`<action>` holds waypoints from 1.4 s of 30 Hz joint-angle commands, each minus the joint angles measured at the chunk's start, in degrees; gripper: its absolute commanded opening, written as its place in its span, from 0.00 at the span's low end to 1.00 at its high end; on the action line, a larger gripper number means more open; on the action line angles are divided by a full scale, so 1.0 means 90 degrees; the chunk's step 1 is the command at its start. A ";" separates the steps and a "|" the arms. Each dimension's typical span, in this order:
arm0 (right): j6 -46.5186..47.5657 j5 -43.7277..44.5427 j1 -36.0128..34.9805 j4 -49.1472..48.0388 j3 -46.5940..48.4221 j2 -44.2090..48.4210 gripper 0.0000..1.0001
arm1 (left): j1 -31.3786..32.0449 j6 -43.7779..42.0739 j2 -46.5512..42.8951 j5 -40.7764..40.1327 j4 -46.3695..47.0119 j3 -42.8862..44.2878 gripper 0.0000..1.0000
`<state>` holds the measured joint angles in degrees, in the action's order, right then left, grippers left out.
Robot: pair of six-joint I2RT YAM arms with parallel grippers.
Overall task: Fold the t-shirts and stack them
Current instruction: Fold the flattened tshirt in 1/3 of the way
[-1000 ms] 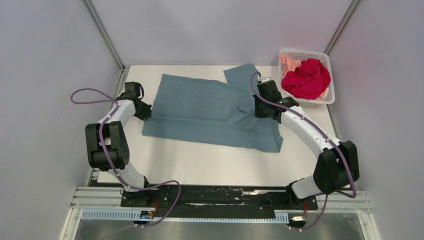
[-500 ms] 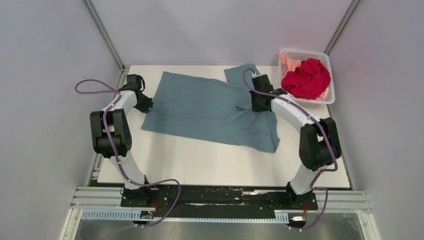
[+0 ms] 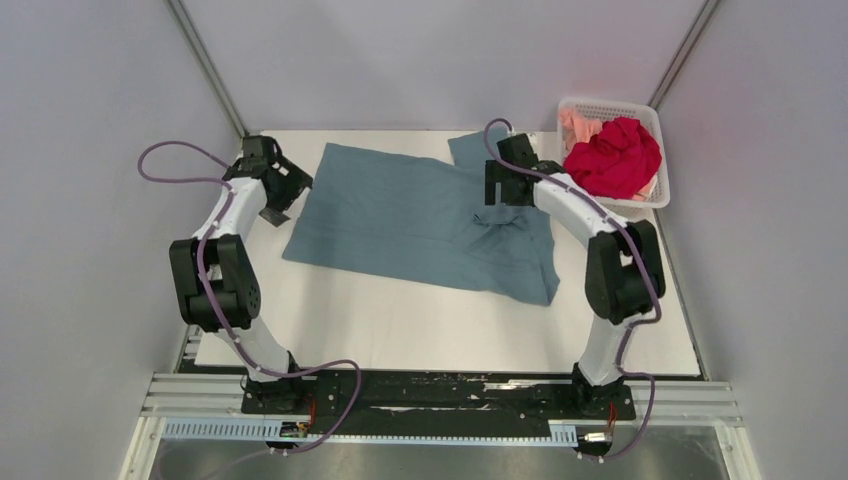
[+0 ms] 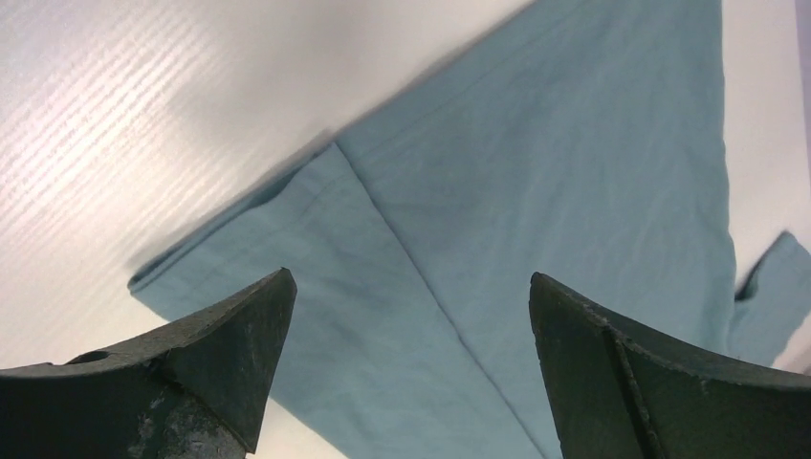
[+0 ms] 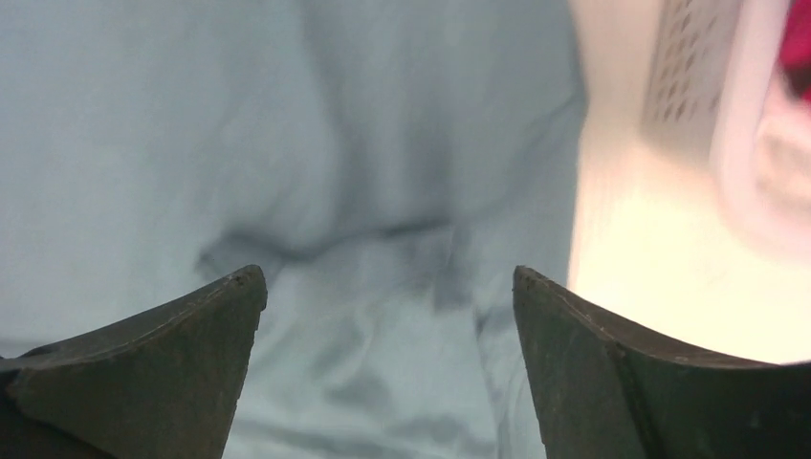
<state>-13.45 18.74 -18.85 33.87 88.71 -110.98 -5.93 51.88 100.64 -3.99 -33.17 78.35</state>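
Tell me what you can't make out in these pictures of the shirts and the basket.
Pink shirt: top view, mostly buried under the red shirt in the basket.
Blue shirt: top view, the right arm covers part of its right side.
Right wrist view: blur smears the blue cloth and basket wall; the basket is cut off at the right edge.
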 commanded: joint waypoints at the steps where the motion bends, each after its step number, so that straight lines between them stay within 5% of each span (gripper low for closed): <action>1: -0.0701 -0.0582 -0.0360 -0.0195 -0.1351 0.1545 1.00 | 0.0187 -0.0297 -0.0494 0.0490 0.0303 -0.0564 1.00; 5: -0.0782 -0.1676 -0.0364 -0.1150 -0.2537 0.1989 1.00 | 0.0297 -0.0450 -0.0366 0.1200 0.0883 -0.1077 1.00; 10: -0.0715 -0.1949 -0.0353 -0.1632 -0.2403 0.1408 1.00 | 0.0316 -0.0542 0.0105 0.1524 0.1184 -0.1266 1.00; 21: -0.1098 -0.1549 0.0091 -0.2327 -0.0213 -0.0796 1.00 | 0.0258 -0.0723 0.0585 0.1118 0.1056 -0.1148 1.00; 27: -0.1018 -0.1173 0.0140 -0.1974 0.0592 -0.0938 1.00 | 0.0155 -0.0758 0.0516 0.0898 0.0848 -0.1120 1.00; 42: -0.1212 -0.2990 -0.0151 -0.2033 -0.3187 0.1831 1.00 | 0.0157 -0.0525 0.0992 0.1958 0.1332 -0.0531 1.00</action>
<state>-22.44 -2.15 -19.46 17.67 66.41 -96.79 -4.23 47.00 106.06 9.72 -24.21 70.52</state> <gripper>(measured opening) 0.998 1.000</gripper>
